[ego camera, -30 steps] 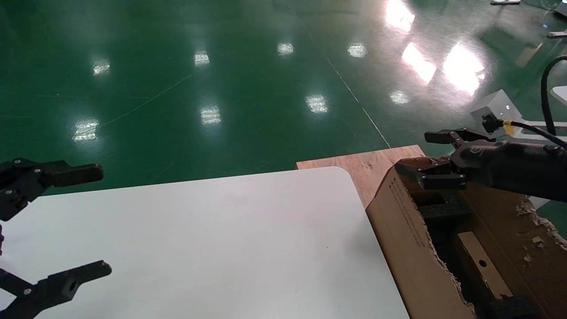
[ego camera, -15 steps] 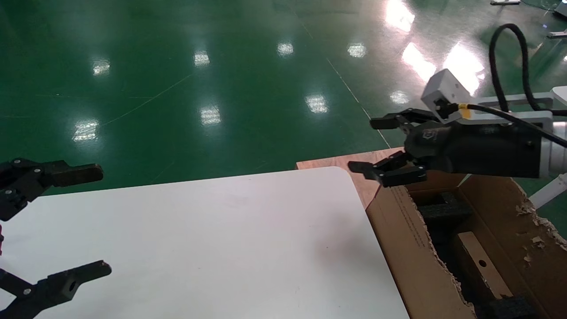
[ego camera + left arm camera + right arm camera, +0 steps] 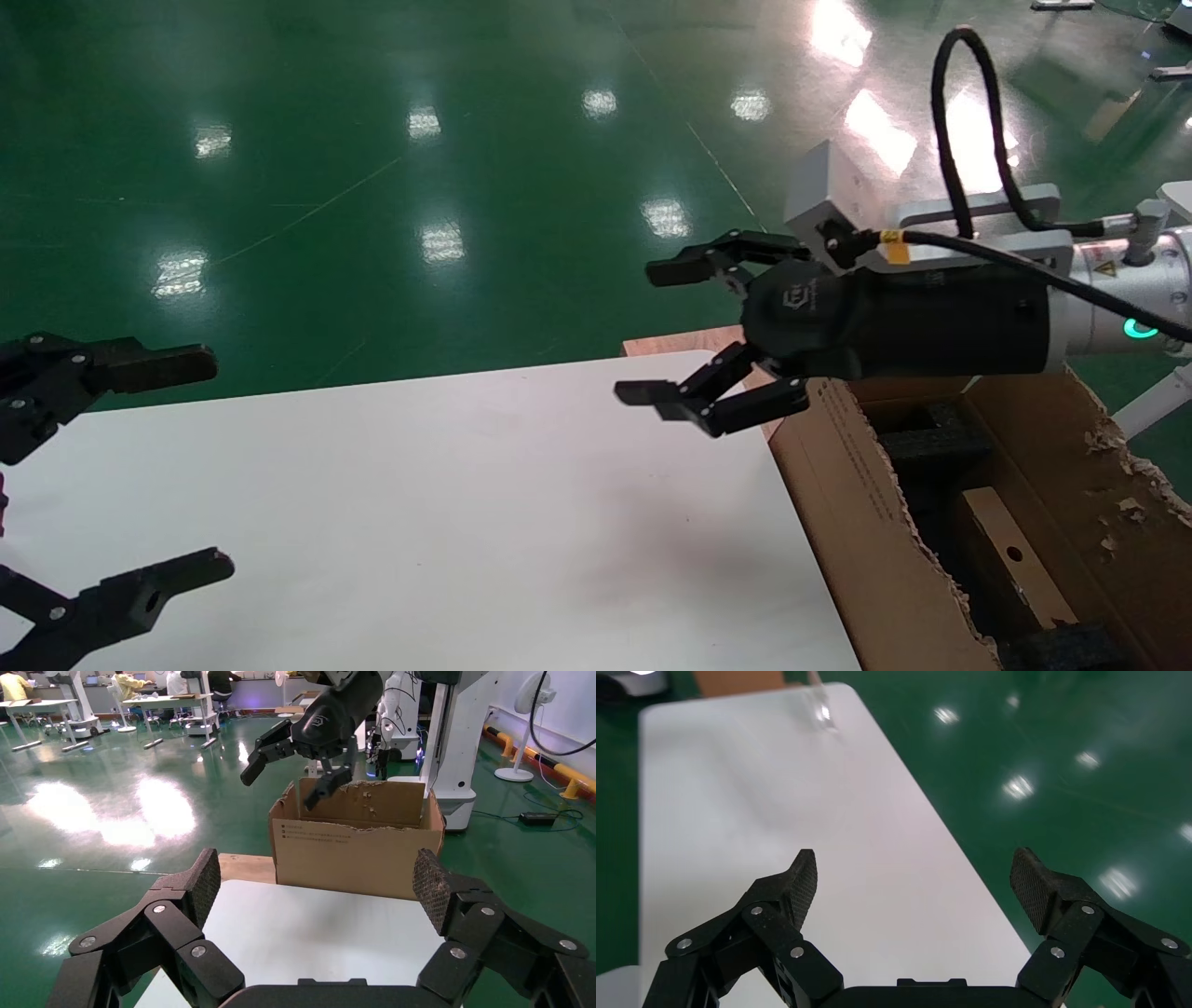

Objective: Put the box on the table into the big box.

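The left gripper (image 3: 140, 466) hovers at the near left edge of the white worktop (image 3: 419, 522), fingers spread wide and empty. The box (image 3: 1015, 559) lies inside the big box (image 3: 866, 522) among black foam. Farther off, the right gripper (image 3: 666, 331) hangs above the worktop's far corner, fingers apart, empty.

The right end effector (image 3: 666, 333) is matte black with a small pale logo, behind it a silver arm with a green light ring. A black cable with a yellow tag loops over a grey camera block. The left end effector (image 3: 177, 466) is black too, with silver screws and cross-hatched pads (image 3: 208, 881).
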Robot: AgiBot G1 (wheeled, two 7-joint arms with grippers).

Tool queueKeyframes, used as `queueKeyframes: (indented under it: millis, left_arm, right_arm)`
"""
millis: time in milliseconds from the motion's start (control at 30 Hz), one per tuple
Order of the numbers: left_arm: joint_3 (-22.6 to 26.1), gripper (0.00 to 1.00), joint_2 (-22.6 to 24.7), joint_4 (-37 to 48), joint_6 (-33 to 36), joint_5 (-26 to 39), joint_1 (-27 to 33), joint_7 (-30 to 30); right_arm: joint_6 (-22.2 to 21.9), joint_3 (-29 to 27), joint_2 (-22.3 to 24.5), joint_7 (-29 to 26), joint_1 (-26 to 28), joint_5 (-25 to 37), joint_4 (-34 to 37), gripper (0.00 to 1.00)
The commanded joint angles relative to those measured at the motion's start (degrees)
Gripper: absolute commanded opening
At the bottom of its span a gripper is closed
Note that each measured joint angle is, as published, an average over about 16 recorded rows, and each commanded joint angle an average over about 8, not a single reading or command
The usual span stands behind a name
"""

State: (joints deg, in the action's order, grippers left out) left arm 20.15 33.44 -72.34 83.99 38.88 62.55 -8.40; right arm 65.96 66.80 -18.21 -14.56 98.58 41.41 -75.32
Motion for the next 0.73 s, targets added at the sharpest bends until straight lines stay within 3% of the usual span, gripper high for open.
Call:
queueKeyframes:
  millis: [33,633,733]
  left_arm:
    - [0.0,1.0,0.0,0.0,0.0,0.0,0.0,0.0]
    - [0.0,1.0,0.0,0.0,0.0,0.0,0.0,0.0]
    - [0.0,1.0,0.0,0.0,0.0,0.0,0.0,0.0]
  right_arm:
    - [1.4,-3.5,-1.2,0.3,-2.6,0.0,0.1,1.0]
    - [13.6,-35.0,-11.6,2.6,-25.5,0.3,1.2,1.0]
    - [14.6,-37.6,-12.5,2.8,-27.4,0.3,1.3,1.0]
